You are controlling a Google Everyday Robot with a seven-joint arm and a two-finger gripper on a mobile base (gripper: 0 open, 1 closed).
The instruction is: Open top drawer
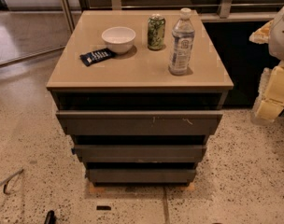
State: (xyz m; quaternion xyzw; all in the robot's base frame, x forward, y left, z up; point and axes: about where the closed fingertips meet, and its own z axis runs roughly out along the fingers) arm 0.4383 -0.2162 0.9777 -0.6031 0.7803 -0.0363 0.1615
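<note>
The top drawer (132, 123) is the widest of three flat dark grey-brown fronts on a small cabinet, with pale scratches right of centre. A dark gap shows between it and the tan cabinet top (137, 71). Two narrower drawer fronts, the middle one (139, 153) and the bottom one (141, 175), sit below it. My gripper (273, 94) is the pale yellow-white part at the right edge of the view, beside the cabinet's right side and apart from the drawer front, with the white arm (282, 31) above it.
On the cabinet top stand a white bowl (118, 38), a green can (156, 31), a clear water bottle (181, 43) and a dark snack packet (97, 56). Speckled floor surrounds the cabinet. A thin metal hook (6, 182) lies at the lower left.
</note>
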